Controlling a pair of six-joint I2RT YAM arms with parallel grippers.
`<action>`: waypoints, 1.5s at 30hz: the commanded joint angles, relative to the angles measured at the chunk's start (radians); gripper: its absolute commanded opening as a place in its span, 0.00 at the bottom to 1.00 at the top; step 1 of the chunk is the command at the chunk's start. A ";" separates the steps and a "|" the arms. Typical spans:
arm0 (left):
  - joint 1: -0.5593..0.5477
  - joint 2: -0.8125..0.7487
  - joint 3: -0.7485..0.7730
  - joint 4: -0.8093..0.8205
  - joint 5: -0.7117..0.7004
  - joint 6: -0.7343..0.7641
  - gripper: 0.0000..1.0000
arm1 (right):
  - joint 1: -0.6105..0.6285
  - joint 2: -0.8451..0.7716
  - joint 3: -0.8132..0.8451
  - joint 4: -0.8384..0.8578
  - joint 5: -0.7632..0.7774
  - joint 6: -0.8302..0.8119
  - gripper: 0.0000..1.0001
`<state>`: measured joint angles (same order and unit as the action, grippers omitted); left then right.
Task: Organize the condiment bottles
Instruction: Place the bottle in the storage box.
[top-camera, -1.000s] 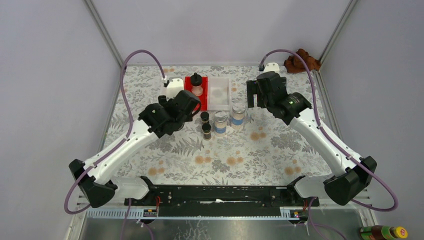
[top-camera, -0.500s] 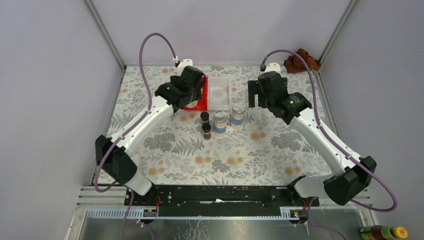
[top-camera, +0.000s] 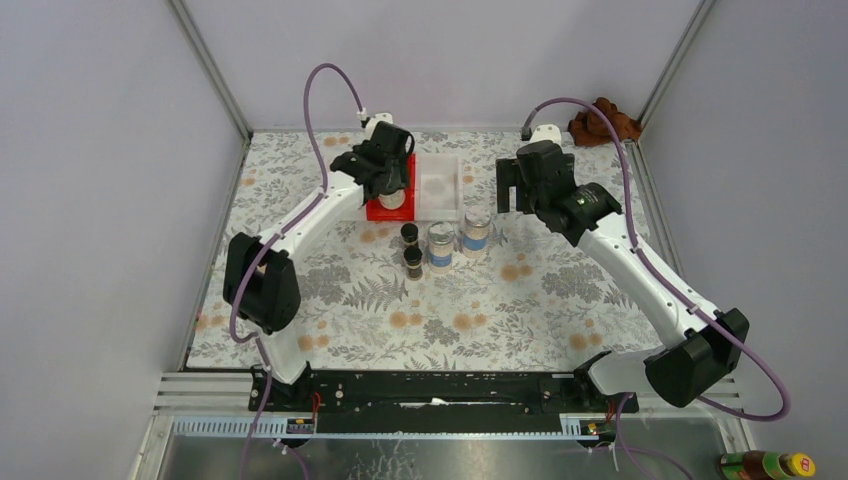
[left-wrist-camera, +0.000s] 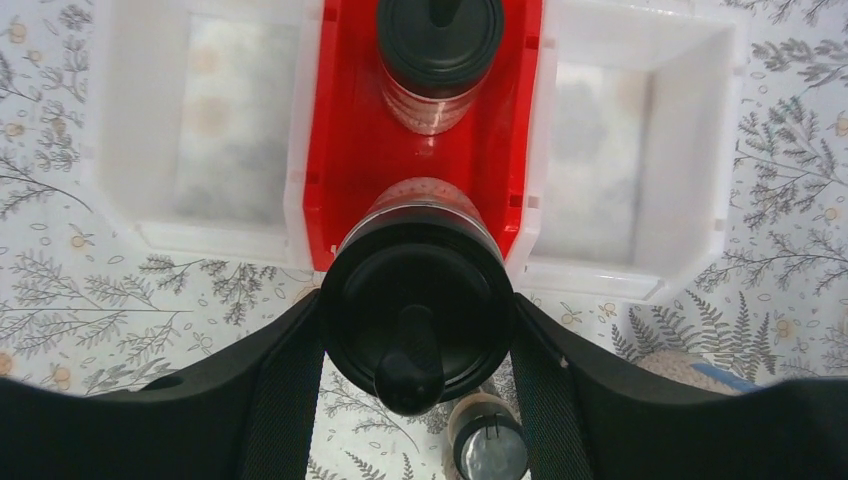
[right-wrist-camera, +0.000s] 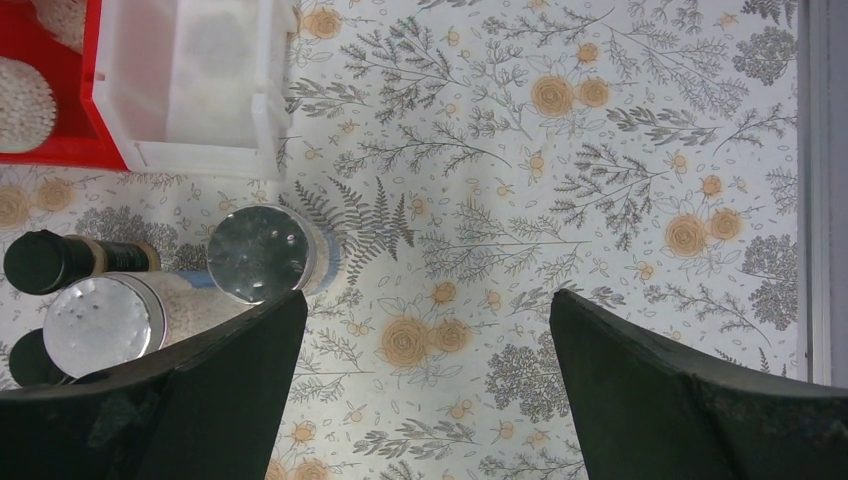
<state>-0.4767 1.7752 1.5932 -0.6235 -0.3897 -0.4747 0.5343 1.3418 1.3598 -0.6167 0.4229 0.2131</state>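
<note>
1. Left wrist view, straight down onto a clear jar (left-wrist-camera: 428, 205): smooth black domed cap, round see-through wall, pale granules inside
2. Pinched at the cap by the left gripper (left-wrist-camera: 415, 345), one matte black finger pressed to each side, jaws closed only as far as the cap allows
3. Held at the near end of a glossy red bin (left-wrist-camera: 345, 150), body reaching down into it; whether the base touches the bin floor, impossible to tell
4. At the far end of the same bin, a second clear jar (left-wrist-camera: 438, 45) with a matching domed cap, apart from the fingers
5. Flanking the red bin, a frosted white bin (left-wrist-camera: 240, 120) on the left and another white bin (left-wrist-camera: 625, 150) on the right, both rectangular with thin plastic walls
6. Right of the bins, over the floral tablecloth (top-camera: 450, 310), the right gripper (right-wrist-camera: 425, 310) spread wide, nothing between its jaws
7. Left of and nearer than those jaws, outside the gap, a silver-lidded jar (right-wrist-camera: 262, 253) and the other silver-lidded jar (right-wrist-camera: 98, 325) side by side, with flat reflective round lids and blue labels
8. Just left of that pair, a slim dark-brown jar (top-camera: 409, 234) and a second slim dark-brown jar (top-camera: 413, 262), black-capped, one just nearer than the other, all four on the cloth near the bins
</note>
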 joint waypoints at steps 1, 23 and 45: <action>0.010 0.038 0.063 0.110 0.021 0.025 0.00 | -0.009 0.018 0.008 0.028 -0.024 -0.015 1.00; 0.044 0.164 0.084 0.189 -0.041 0.070 0.00 | -0.032 0.052 0.009 0.035 -0.041 -0.020 1.00; 0.053 0.257 0.149 0.135 -0.064 0.076 0.04 | -0.039 0.068 0.010 0.030 -0.053 -0.018 1.00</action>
<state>-0.4355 2.0182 1.6760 -0.5163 -0.4004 -0.4160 0.5018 1.4109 1.3598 -0.6071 0.3847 0.2054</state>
